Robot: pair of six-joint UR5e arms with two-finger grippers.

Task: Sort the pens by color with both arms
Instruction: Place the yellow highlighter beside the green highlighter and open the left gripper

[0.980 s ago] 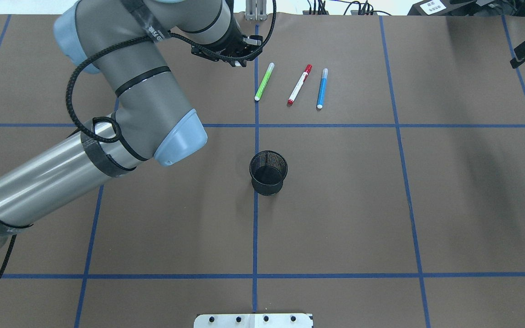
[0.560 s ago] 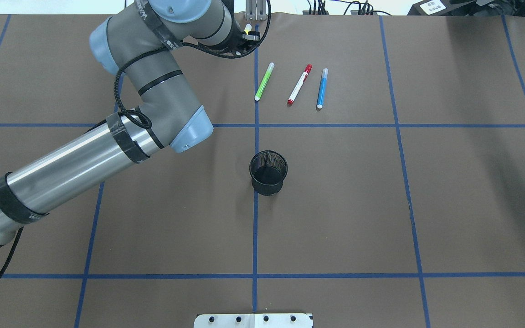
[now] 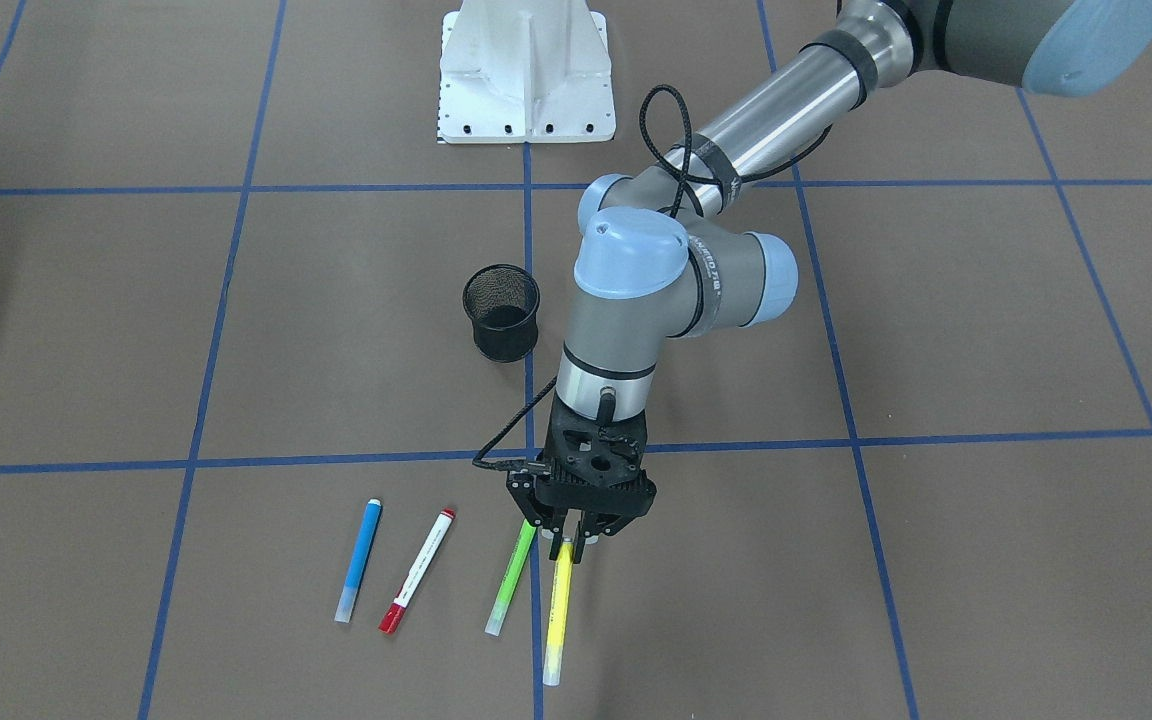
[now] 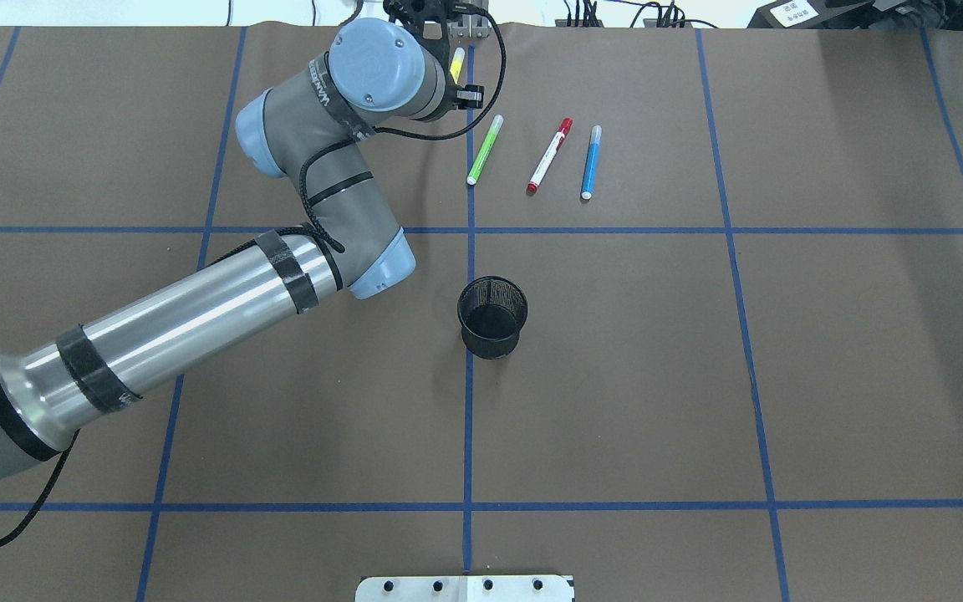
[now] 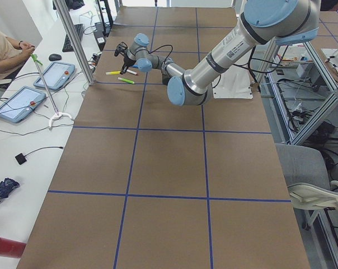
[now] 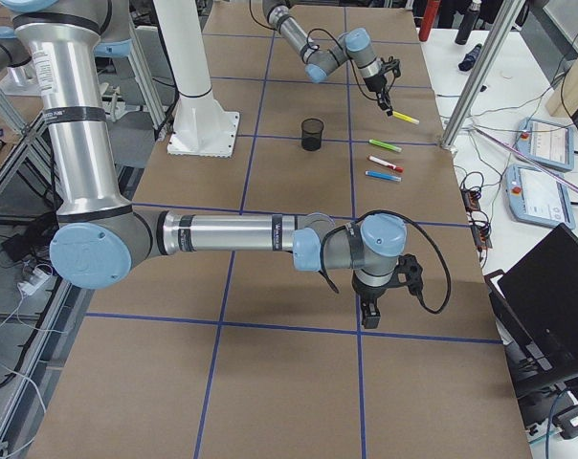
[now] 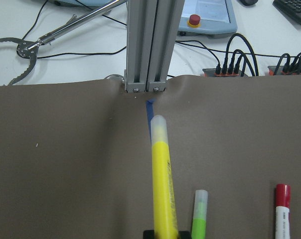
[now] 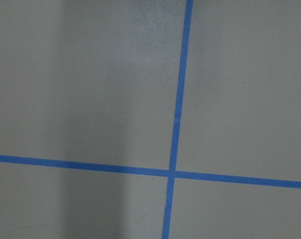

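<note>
Left gripper (image 3: 568, 543) clamps the yellow pen (image 3: 557, 610) by one end; right gripper (image 6: 369, 316): empty, cannot tell if open or closed. Print on the red-capped white pen (image 3: 418, 571) is illegible.

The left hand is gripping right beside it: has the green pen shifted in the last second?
No. The green pen lies as before, its robot-side tip on the central blue tape line, left of the red-capped pen.

Overhead, the left arm (image 4: 197, 309) hides most of your yellow pen (image 4: 457, 63). The right gripper (image 6: 369, 316) is empty; whether it is open or closed is too unclear to judge.
</note>
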